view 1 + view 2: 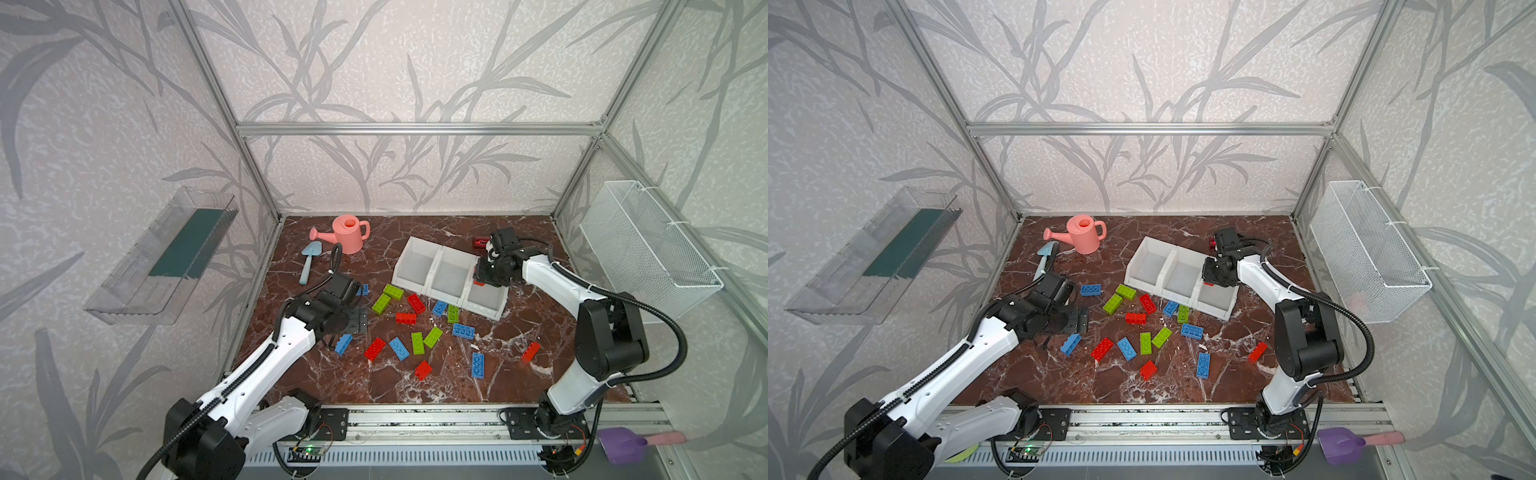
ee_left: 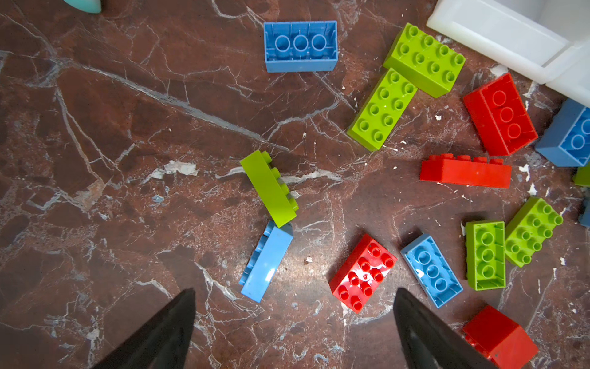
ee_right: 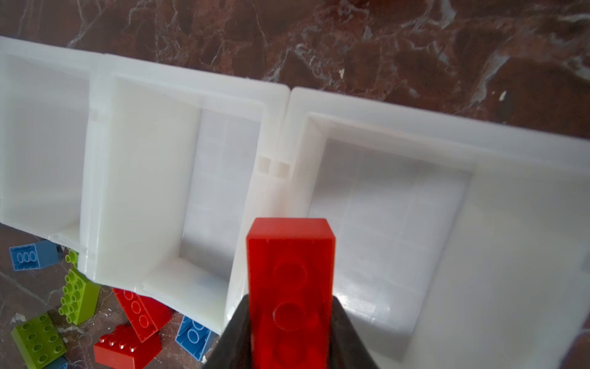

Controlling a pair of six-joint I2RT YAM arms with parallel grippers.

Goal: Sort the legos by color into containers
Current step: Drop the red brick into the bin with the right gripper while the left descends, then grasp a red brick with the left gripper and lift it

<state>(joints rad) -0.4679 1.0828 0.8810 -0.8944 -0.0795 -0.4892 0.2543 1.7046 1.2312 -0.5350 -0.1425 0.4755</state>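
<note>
Three joined white containers (image 1: 433,269) stand at the back right of the marble table and look bare inside. My right gripper (image 1: 484,280) is shut on a red lego (image 3: 290,271), held over the inner edge of the rightmost container (image 3: 399,204). Several red, blue and lime green legos lie loose in front of the containers, among them a green pair (image 2: 402,86) and a red one (image 1: 375,348). My left gripper (image 2: 294,291) hangs open over the table's left side, above a green lego on its side (image 2: 269,188) and a light blue one (image 2: 266,260). Nothing is between its fingers.
A pink watering can (image 1: 349,235) and a blue trowel (image 1: 308,266) sit at the back left. A dark red bottle (image 1: 481,242) lies behind the right wrist. A wire basket (image 1: 648,249) hangs on the right wall and a clear tray (image 1: 166,257) on the left wall.
</note>
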